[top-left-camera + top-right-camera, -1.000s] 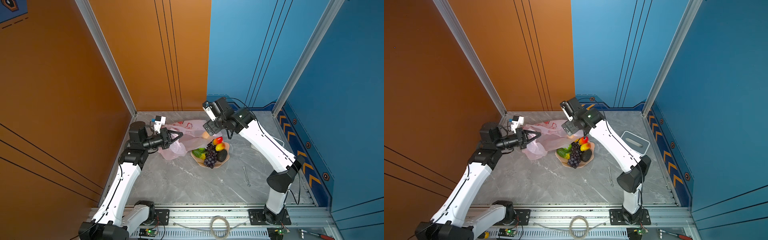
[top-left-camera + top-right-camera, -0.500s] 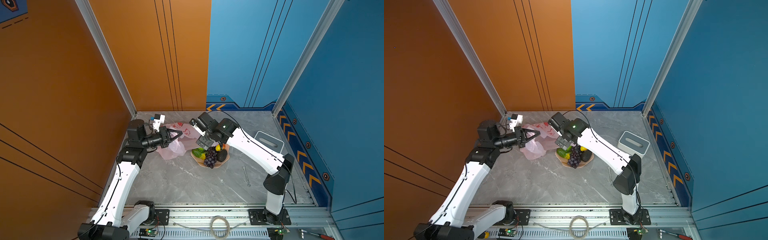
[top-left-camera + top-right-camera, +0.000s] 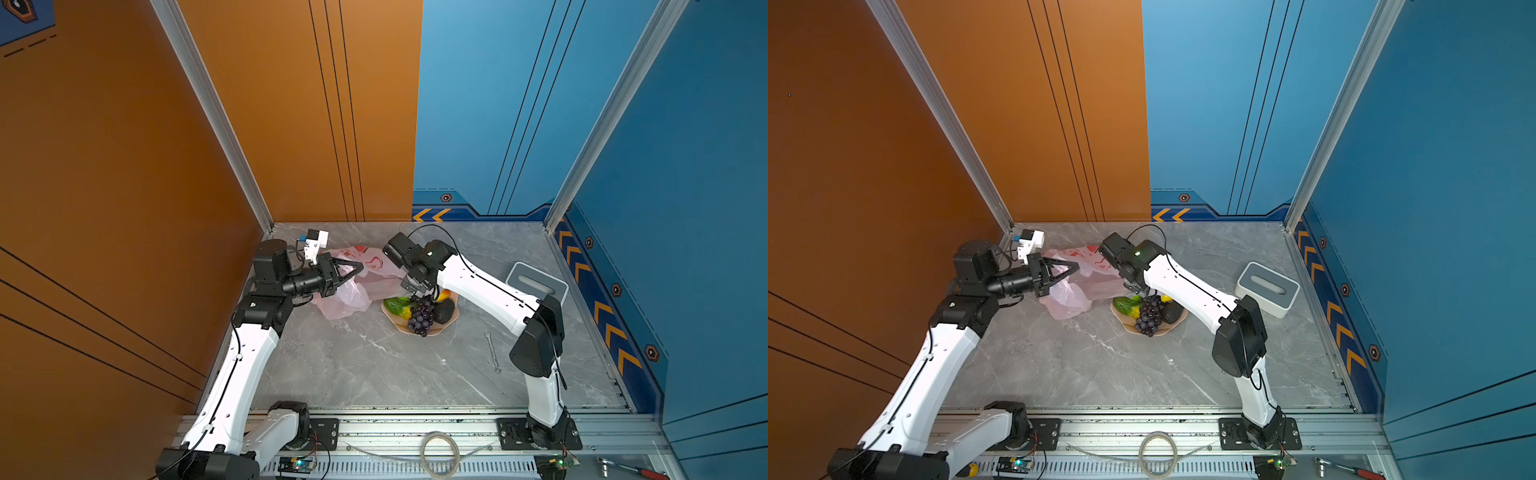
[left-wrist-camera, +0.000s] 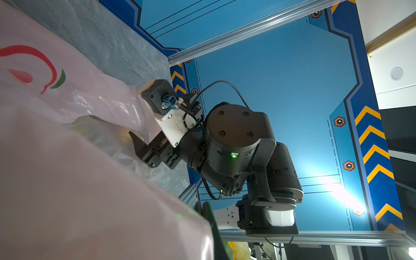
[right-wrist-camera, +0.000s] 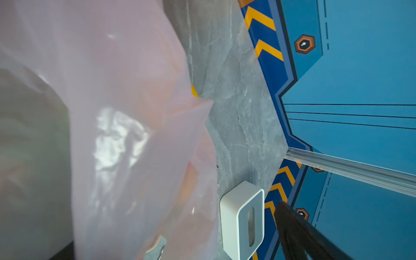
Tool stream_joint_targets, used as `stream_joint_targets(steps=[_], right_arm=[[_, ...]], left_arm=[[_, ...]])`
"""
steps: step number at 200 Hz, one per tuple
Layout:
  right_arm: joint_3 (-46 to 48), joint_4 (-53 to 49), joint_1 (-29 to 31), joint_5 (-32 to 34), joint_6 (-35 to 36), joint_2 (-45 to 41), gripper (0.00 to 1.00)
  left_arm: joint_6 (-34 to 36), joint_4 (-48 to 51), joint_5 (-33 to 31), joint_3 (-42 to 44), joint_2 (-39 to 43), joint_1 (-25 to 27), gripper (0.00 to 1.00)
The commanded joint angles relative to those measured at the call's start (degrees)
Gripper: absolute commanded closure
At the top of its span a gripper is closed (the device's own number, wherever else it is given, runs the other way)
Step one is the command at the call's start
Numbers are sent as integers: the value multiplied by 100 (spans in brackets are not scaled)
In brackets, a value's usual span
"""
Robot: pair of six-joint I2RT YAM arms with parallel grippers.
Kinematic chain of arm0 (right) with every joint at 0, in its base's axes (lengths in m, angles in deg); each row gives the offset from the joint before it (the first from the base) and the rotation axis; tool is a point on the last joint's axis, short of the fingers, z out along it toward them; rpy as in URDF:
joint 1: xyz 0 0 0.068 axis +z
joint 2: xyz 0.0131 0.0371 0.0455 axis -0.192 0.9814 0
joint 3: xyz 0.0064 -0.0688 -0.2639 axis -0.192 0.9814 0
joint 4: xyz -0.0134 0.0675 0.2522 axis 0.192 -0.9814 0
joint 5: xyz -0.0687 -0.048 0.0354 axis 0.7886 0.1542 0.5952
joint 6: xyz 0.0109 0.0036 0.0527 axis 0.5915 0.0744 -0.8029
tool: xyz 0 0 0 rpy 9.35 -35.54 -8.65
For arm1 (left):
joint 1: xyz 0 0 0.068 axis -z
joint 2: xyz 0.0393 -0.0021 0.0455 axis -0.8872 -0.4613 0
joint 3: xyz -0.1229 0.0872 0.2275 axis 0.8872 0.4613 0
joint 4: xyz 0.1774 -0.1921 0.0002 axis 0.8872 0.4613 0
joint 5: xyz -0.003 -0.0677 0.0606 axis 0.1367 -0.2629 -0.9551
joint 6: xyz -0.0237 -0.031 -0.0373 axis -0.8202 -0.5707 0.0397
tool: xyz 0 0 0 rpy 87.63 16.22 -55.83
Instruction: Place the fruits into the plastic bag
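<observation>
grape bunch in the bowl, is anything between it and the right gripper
The plastic bag does. The right gripper, open, hangs just over the grape bunch at the far side of the bowl. The plastic bag lies between them, its edge pinched by the left gripper.

No text, brand or number could be read anywhere. Only orange chevron and hexagon marks point(image 3: 432, 215) stood on the blue wall trim point(image 3: 461, 208), and red fruit prints on the plastic bag point(image 3: 357, 297).
</observation>
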Motion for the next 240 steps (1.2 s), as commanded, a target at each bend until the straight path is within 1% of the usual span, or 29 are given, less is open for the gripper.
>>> stream_joint_targets(steps=[1,32,48,72,88,117,136,145,157,163,167,169,173,195,212,230,240], right_arm=[[147,373,-1,469,80,-205,2],[160,439,-108,523,52,-335,8],[182,443,-213,669,28,-377,11],[231,443,-402,691,-98,-522,20],[258,443,-486,591,-157,-611,33],[358,387,-547,-171,-192,-764,57],[358,308,-584,-596,-298,-790,69],[341,264,-632,-890,-398,-824,75],[314,239,-723,-1349,-570,-909,84],[307,237,-753,-1588,-676,-972,93],[300,241,-753,-1740,-746,-1018,96],[298,241,-890,-1847,-788,-1042,97],[290,241,-980,-2027,-872,-1097,100],[227,285,-1367,-3074,-1452,-1344,100],[280,525,-1697,-4175,-2005,-1544,100],[467,1026,-1997,-5354,-2628,-1780,100],[586,1389,-2107,-5970,-2926,-1912,100]], left_arm=[[174,10,199,-64,115,-102,100],[167,28,258,-47,156,-211,100],[165,36,266,-46,185,-239,100],[150,19,252,-29,192,-257,100],[134,-3,252,-28,188,-265,100],[121,-14,249,-21,189,-278,100],[112,-16,242,-20,189,-283,100],[121,-16,235,-11,192,-291,100],[150,1,225,-11,187,-297,100],[171,25,211,-17,188,-300,100],[206,48,203,-19,189,-301,100],[214,57,206,-20,188,-298,100],[245,92,195,-28,179,-300,100],[561,423,58,-115,170,-301,100],[841,730,-146,-214,202,-301,100],[1245,1164,-551,-380,314,-253,100],[1505,1485,-926,-484,398,-207,100]])
